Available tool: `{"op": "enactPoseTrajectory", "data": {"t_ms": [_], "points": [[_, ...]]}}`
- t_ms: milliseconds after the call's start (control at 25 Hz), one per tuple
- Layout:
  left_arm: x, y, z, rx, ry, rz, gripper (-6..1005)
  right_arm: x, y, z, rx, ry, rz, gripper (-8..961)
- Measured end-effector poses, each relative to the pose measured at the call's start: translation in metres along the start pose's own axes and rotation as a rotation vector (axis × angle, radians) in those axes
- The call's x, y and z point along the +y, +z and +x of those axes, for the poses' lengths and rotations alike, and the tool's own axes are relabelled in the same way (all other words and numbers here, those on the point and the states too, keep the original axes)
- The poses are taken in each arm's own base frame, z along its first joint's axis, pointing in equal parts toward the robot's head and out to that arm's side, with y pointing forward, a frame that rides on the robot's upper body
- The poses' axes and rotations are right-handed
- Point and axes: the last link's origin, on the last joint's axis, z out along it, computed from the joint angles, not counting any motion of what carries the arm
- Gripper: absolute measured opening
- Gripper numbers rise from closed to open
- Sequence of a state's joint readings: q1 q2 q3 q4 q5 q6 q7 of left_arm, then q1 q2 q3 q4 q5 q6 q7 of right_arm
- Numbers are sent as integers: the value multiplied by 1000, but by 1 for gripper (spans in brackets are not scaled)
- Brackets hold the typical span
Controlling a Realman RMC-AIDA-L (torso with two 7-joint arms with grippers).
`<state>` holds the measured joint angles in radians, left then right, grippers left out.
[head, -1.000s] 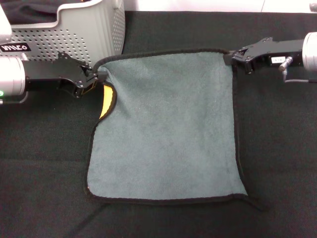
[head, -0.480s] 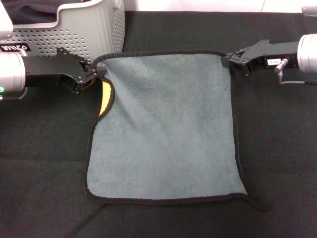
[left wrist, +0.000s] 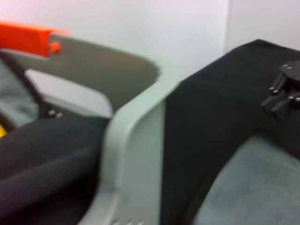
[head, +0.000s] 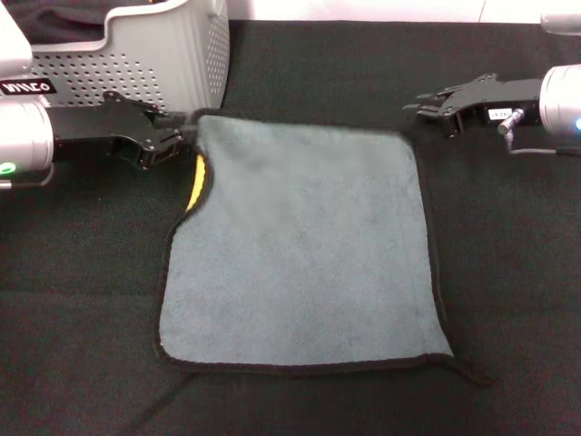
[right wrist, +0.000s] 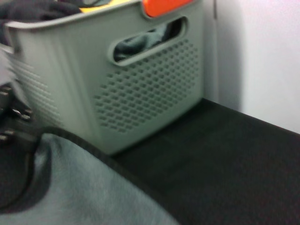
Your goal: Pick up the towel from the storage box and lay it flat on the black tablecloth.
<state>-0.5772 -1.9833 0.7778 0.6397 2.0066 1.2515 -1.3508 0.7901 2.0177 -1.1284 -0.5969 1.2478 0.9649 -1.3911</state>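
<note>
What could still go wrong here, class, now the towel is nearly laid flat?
1. The left pincer sits at the towel corner; pulling back might drag that corner and wrinkle it.
2. A yellow fold shows on the towel's left edge, so it may not end up fully flat.
3. The box stands close behind the left pincer; a careless retreat could bump it.
The right pincer looks clear of the towel.

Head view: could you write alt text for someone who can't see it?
A grey-teal towel lies spread on a black tablecloth. The left gripper is at one far corner, the right gripper open beside the other. A grey storage box stands behind, left.
</note>
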Motion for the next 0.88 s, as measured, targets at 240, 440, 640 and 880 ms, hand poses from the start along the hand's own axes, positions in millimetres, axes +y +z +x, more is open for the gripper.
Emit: {"op": "enactPoseTrajectory", "data": {"t_ms": [240, 440, 640, 880], "points": [[-7, -12, -5, -5, -41, 23, 230, -12, -4, 4, -13, 9, 85, 237], [2, -39, 0, 87, -79, -37, 415, -2, -26, 2, -86, 19, 0, 349], [39, -64, 15, 268, -41, -279, 536, 28, -44, 16, -110, -47, -192, 598], [88, -81, 8, 393, 98, -537, 531, 82, -52, 33, -150, -104, -480, 824]]}}
